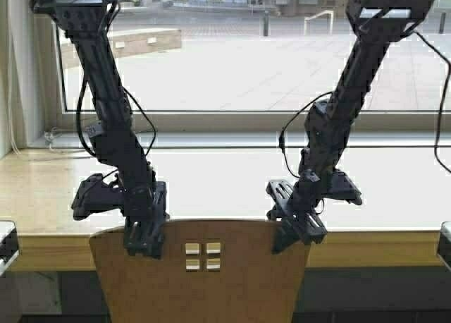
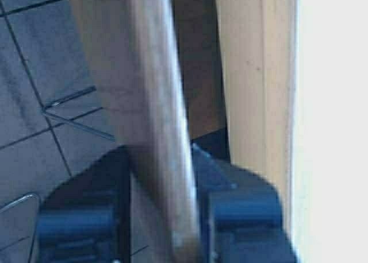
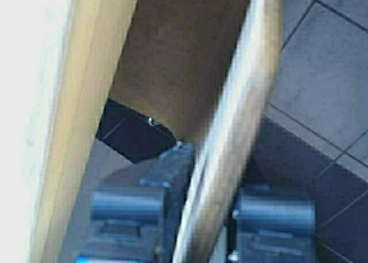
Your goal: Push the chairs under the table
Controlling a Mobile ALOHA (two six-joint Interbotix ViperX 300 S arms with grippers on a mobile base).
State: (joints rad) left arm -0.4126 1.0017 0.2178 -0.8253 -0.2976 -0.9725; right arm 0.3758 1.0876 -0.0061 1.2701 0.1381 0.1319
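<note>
One of the chairs, brown plywood with four small square cutouts, stands at the bottom centre with its backrest close to the table's yellowish front edge. The table has a pale glossy top. My left gripper is shut on the left part of the backrest's top edge. My right gripper is opening on the right part. In the left wrist view the backrest edge runs between the fingers of my left gripper. The right wrist view shows the backrest edge in my right gripper.
A large window with a sill runs behind the table. Cables lie at the table's far left. Dark floor tiles show beneath the chair, with a thin metal leg. Dark objects sit at both lower edges.
</note>
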